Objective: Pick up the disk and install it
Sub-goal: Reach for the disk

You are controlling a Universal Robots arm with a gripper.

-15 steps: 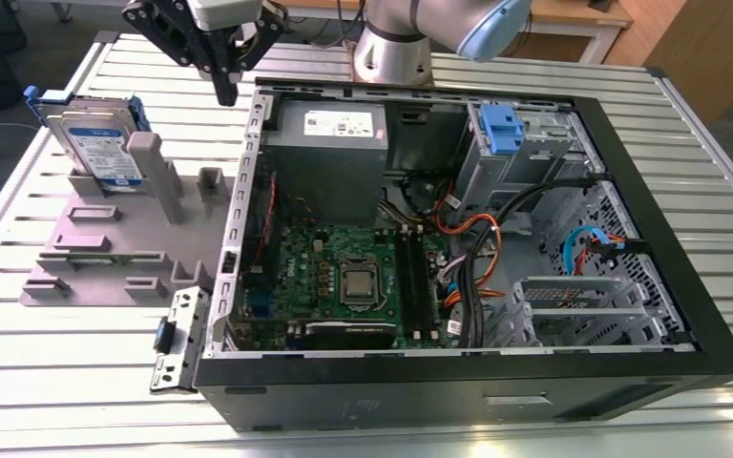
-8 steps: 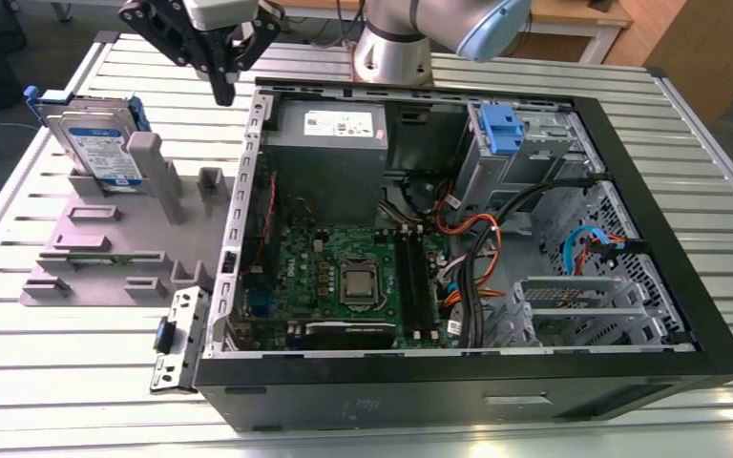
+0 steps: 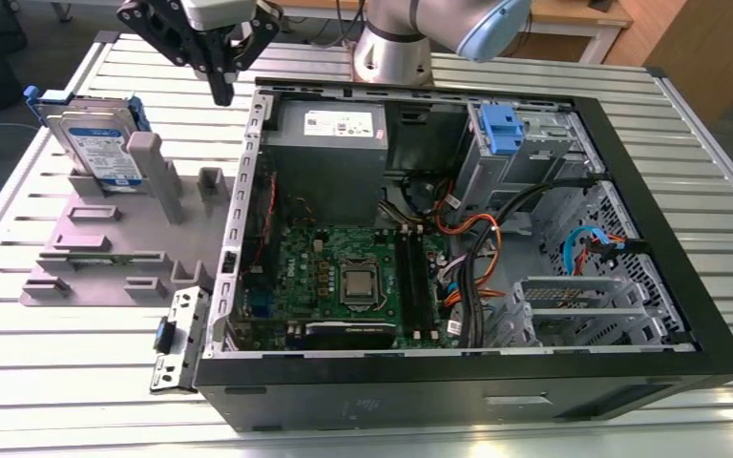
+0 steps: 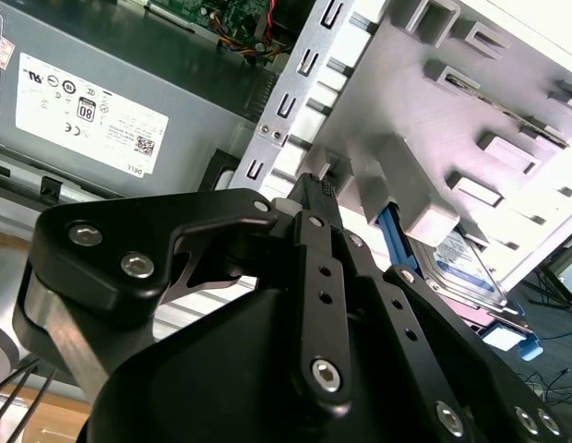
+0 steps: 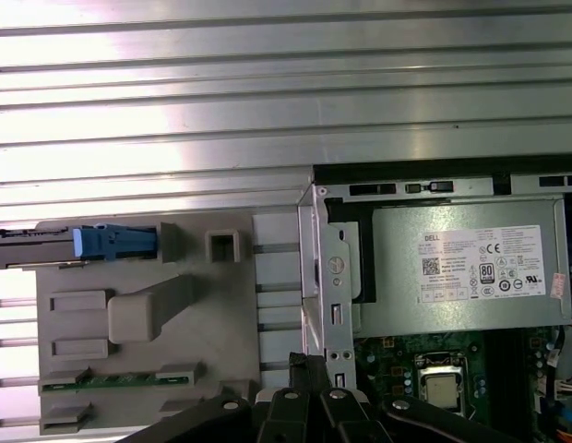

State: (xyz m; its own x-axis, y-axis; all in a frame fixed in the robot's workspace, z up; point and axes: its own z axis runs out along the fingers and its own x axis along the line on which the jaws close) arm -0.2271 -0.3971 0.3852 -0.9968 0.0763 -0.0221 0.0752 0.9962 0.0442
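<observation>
The disk [image 3: 93, 143] stands on edge in a slot of the grey holder [image 3: 99, 258] at the exterior view's left. It is silver-grey with a white-and-blue label and sits in a bright blue frame. In the first wrist view the disk [image 5: 111, 242] shows edge-on, and in the second wrist view the disk [image 4: 466, 268] leans behind the holder's posts. My gripper [image 3: 222, 93] hangs above the table between the holder and the open computer case [image 3: 710, 324]. It is shut on nothing, and its black fingers meet at the tip in both wrist views [image 4: 315, 183] [image 5: 309, 365].
The case lies open on a ribbed metal table [image 3: 61, 382]. Inside are a grey power-supply box [image 3: 328, 129], a motherboard [image 3: 341, 277], loose cables [image 3: 469, 239] and a drive bay with a small blue latch [image 3: 500, 129]. The arm's base [image 3: 392, 48] stands behind the case.
</observation>
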